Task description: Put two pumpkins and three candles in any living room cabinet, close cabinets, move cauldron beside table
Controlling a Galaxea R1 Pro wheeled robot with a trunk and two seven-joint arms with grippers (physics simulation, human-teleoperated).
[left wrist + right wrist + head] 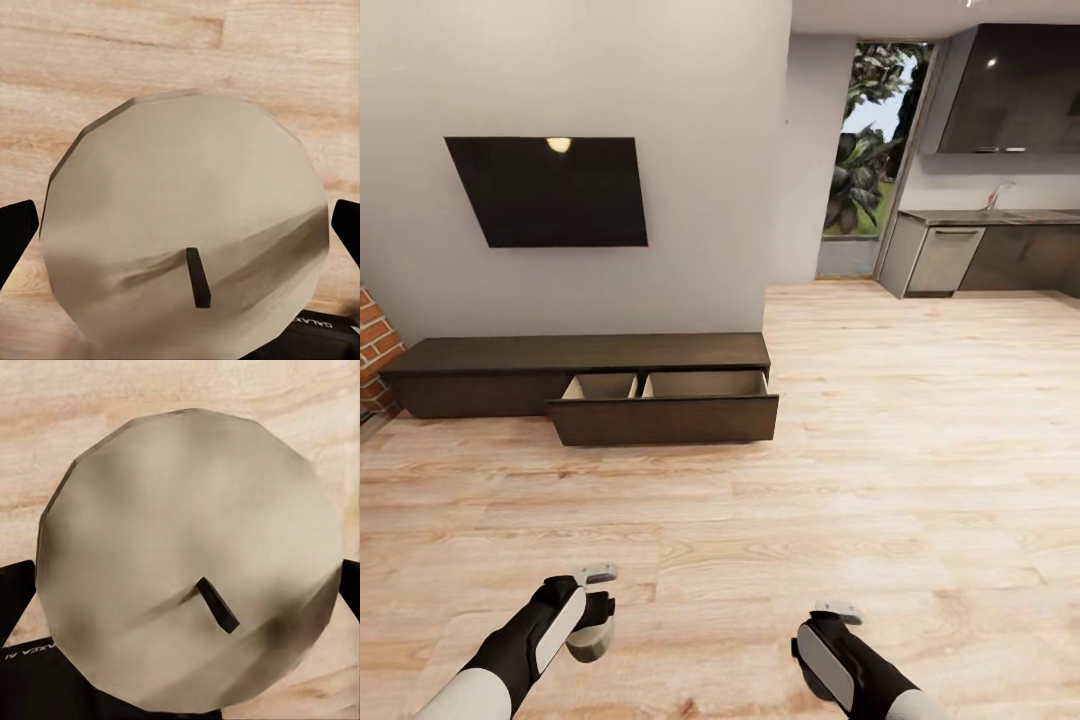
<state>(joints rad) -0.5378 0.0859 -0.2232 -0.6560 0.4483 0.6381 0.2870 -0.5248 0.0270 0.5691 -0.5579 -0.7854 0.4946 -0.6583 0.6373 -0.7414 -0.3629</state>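
I have a candle point(184, 240) clamped in my left claw point(592, 610), seen end-on in the left wrist view: its flat round face with the short dark wick looks straight back at the camera, so its short axis runs along the fingers point(15, 240), whose dark tips flank it on either side. The right claw point(830, 640) grips a second candle point(187, 562) the same way, wick toward the lens, over bare wood floor point(920, 450).

Ahead and to the left, the long dark cabinet point(580, 355) sits against the wall under the television point(550, 190). Its wide drawer point(665, 405) is pulled out, showing two pale compartments that look empty from here. The cabinet's length runs along the wall, and the drawer opens toward me.

I judge the step in hand to be carrying both candles over. To do it well, I should roll up square to the drawer front, stop near enough to reach over its edge, lower each claw into a compartment before letting go, then push the drawer shut.
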